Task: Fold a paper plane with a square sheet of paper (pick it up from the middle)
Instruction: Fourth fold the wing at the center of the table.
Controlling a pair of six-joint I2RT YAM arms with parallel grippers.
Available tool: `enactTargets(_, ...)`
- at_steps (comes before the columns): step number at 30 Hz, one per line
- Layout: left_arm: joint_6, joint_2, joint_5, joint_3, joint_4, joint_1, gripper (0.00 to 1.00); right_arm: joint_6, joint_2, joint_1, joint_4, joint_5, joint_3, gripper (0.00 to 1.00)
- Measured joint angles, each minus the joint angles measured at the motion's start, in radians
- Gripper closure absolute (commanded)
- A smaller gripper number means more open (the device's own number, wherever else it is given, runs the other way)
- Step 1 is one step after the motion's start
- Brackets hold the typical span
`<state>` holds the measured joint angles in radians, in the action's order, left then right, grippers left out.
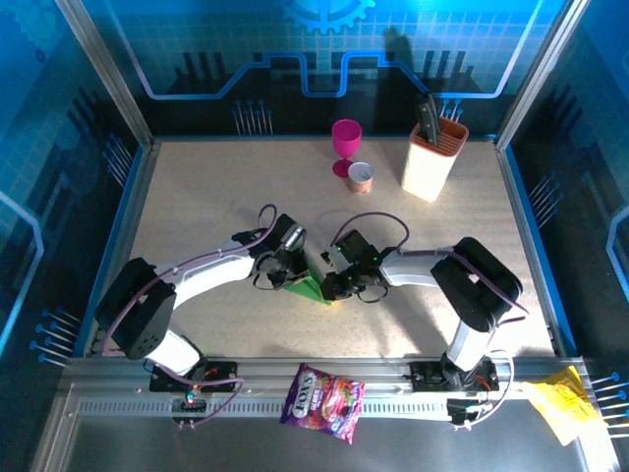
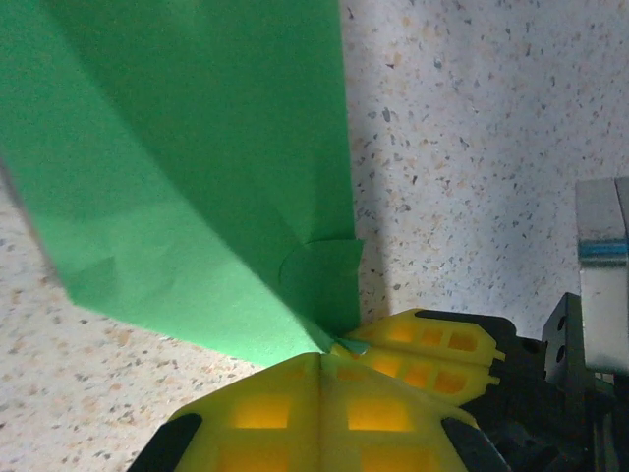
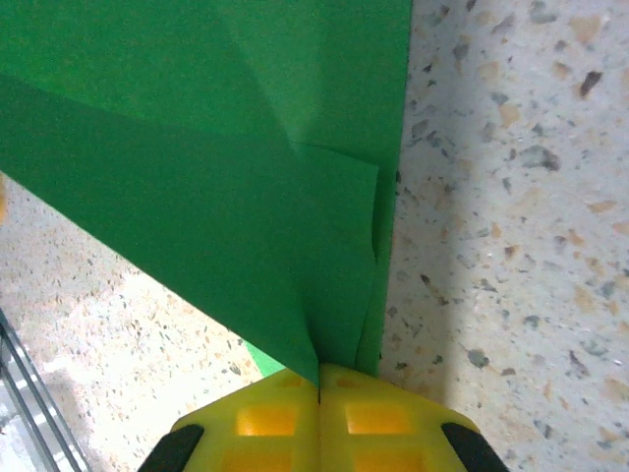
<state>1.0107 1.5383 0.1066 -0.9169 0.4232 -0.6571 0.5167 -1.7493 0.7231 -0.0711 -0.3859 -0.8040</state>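
Note:
The square sheet of paper point(image 1: 309, 286) is bright green and folded into layered flaps that narrow to a point. It rests on the speckled table between the two arms. In the left wrist view the green sheet of paper point(image 2: 197, 167) tapers into my left gripper point(image 2: 322, 356), whose yellow fingers are shut on its tip. The right gripper's fingers point(image 2: 432, 356) sit just beside them. In the right wrist view the folded sheet of paper point(image 3: 226, 177) runs into my right gripper point(image 3: 318, 374), shut on its lower point. From above, the left gripper point(image 1: 292, 267) and the right gripper point(image 1: 332, 284) meet at the paper. Whether it has a paper plane's shape I cannot tell.
A pink cup point(image 1: 345, 146), a small copper can point(image 1: 361, 177) and a beige holder with black handles point(image 1: 433, 157) stand at the back. A purple snack bag point(image 1: 322, 403) lies on the front rail. Crumpled yellow paper point(image 1: 558, 401) lies at the right end.

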Motion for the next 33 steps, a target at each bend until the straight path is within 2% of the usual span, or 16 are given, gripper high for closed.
enactTargets(12, -0.027, 0.046, 0.052, 0.026, -0.121, 0.000, 1.00, -0.001, -0.035, -0.005, -0.038, -0.047, -0.039, 1.00)
enactTargets(33, -0.053, 0.042, 0.055, 0.116, -0.206, 0.006, 1.00, -0.005, -0.047, -0.010, -0.050, -0.068, -0.049, 1.00)
